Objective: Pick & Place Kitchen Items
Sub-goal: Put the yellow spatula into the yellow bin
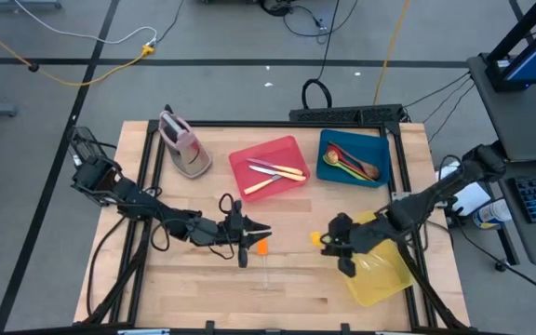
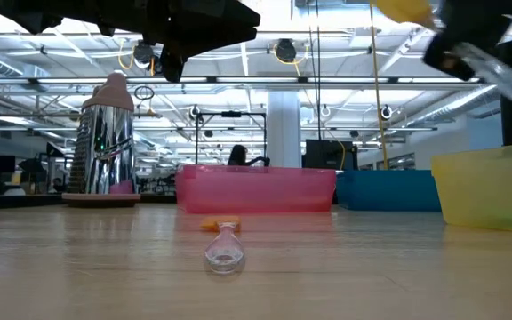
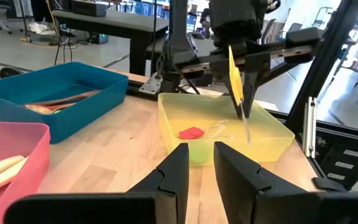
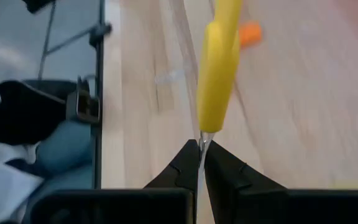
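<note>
A clear-handled utensil with a yellow head point(image 4: 216, 81) hangs above the table just left of the yellow tray point(image 1: 384, 274), and my right gripper point(image 1: 333, 240) is shut on it. A second clear-handled piece with an orange head point(image 1: 261, 247) lies flat on the wood, its handle end point(image 2: 223, 253) toward the near edge. My left gripper point(image 3: 202, 163) stands open close beside that orange head, above the table, nothing between its fingers. A red-headed clear piece point(image 3: 191, 132) lies inside the yellow tray. My right gripper pinches the clear handle point(image 4: 201, 142) of the yellow-headed utensil between its two fingertips, right where the handle meets the head. The fingers slant downward across it. The utensil is lifted clear and tilted, its head past the fingertips and the rest of the handle point(image 3: 247, 127) reaching down over the yellow tray.
A red tray point(image 1: 291, 149) with cream-handled knives and a blue tray point(image 1: 380, 144) with spoons sit at the back. The pink-grey stand point(image 1: 184, 144) is at the back left. Bare wood lies along the near edge.
</note>
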